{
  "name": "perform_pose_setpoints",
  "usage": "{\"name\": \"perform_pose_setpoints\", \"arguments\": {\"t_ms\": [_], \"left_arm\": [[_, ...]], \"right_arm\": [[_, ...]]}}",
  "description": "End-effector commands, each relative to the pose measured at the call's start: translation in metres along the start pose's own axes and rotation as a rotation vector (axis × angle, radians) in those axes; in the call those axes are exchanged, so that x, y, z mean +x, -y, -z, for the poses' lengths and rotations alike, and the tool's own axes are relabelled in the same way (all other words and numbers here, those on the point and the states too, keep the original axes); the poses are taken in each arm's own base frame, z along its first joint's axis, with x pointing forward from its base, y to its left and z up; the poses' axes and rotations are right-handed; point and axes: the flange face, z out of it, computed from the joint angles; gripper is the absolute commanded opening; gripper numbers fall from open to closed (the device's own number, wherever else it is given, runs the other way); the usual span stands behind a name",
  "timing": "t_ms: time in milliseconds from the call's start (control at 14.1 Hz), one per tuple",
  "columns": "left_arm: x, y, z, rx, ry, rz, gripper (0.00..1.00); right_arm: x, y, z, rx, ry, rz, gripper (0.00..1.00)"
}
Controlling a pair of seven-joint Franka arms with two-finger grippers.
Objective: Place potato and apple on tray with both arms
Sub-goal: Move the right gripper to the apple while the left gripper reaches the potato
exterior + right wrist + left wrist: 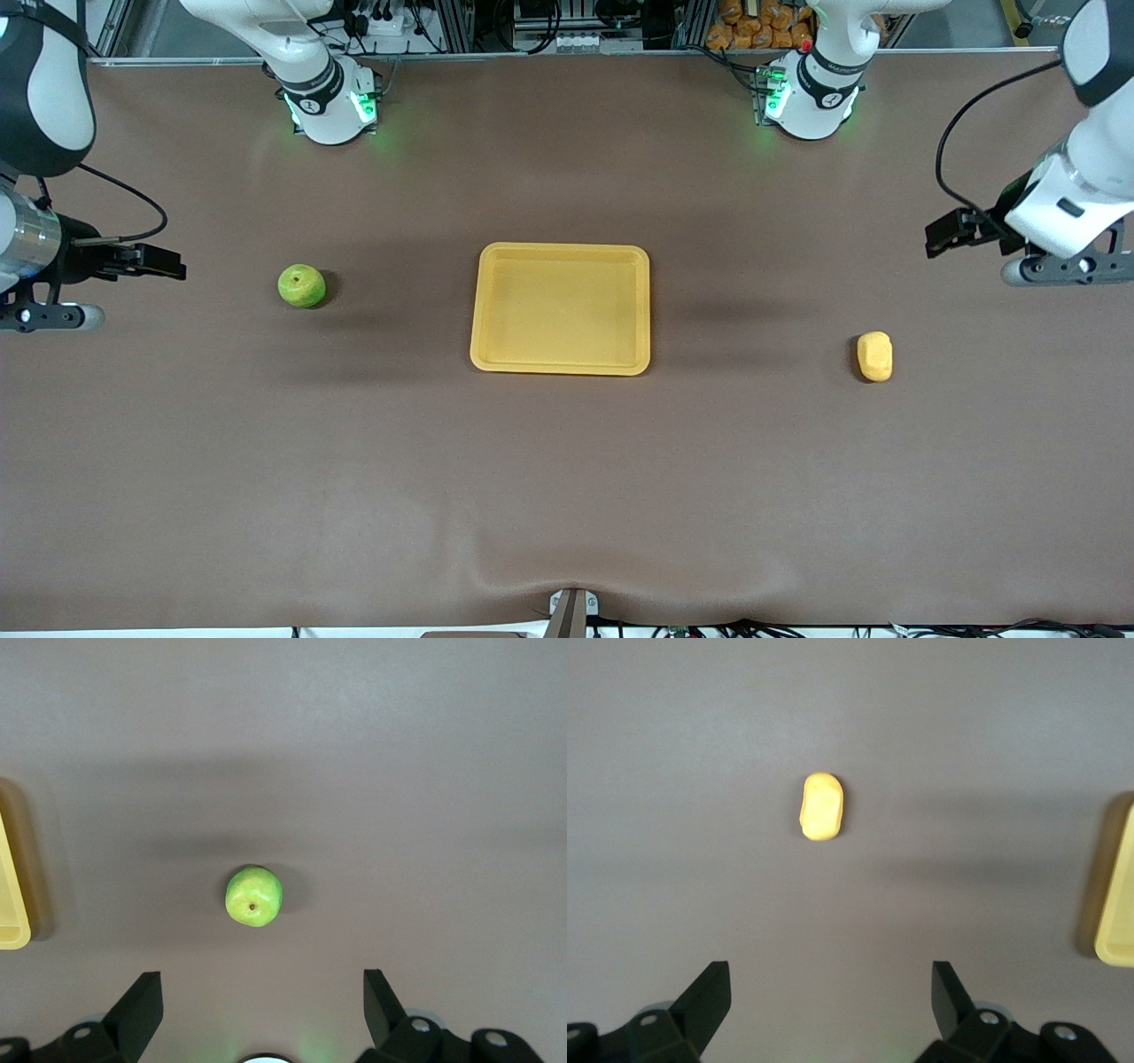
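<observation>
Potato (874,356) lay on brown table (567,496) toward left arm's end, nearer front camera than tray (561,365); apple (301,285) sat toward right arm's end. Tray stood empty between them, well apart from both. Both likely light, firm, smooth, prone to roll: potato best pinched across short waist, apple across widest girth. Left gripper (831,997) hung high above potato, right gripper (262,1001) above apple, jaws spread wide, holding nothing.
</observation>
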Motion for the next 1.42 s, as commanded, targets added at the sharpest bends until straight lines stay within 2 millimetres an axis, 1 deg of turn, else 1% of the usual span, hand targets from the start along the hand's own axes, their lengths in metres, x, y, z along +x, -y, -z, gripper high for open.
{"name": "perform_pose_setpoints", "arguments": {"t_ms": [0,71,213,285,427,498,569,712,854,996,1210,1352], "left_arm": [[0.001,0.002,-0.043,-0.008,-0.002,0.009,1.00],[0.003,0.000,-0.056,-0.010,-0.006,0.006,1.00],[0.006,-0.001,-0.081,-0.013,-0.017,0.005,1.00],[0.009,-0.002,-0.096,-0.015,-0.015,0.004,1.00],[0.014,0.001,-0.119,-0.018,-0.012,0.012,1.00],[0.017,0.000,-0.131,-0.019,-0.008,0.011,1.00],[0.021,0.004,-0.141,-0.021,-0.011,0.017,1.00],[0.029,0.007,-0.165,-0.025,-0.010,0.024,1.00],[0.035,0.009,-0.192,-0.029,-0.005,0.027,1.00],[0.040,0.018,-0.208,-0.014,-0.013,0.027,1.00],[0.046,0.016,-0.233,-0.010,-0.006,0.017,1.00],[0.048,0.016,-0.248,0.001,-0.009,0.005,1.00]], "right_arm": [[0.008,0.006,-0.008,-0.018,0.023,0.009,1.00],[0.010,0.009,-0.008,-0.019,0.030,0.003,1.00],[0.011,0.003,-0.012,-0.011,0.044,-0.031,1.00],[0.013,0.007,-0.023,-0.009,0.069,-0.027,1.00],[0.012,0.010,-0.033,-0.008,0.097,-0.024,1.00],[0.011,0.012,-0.042,-0.008,0.114,-0.021,1.00],[0.010,0.012,-0.048,-0.006,0.125,-0.023,1.00],[0.006,0.014,-0.065,-0.004,0.149,-0.062,1.00],[0.001,0.018,-0.077,-0.005,0.152,-0.064,1.00],[-0.007,0.018,-0.093,-0.002,0.129,-0.064,1.00],[-0.019,0.019,-0.119,0.000,0.117,-0.061,1.00],[-0.023,0.019,-0.126,0.001,0.110,-0.060,1.00]]}}
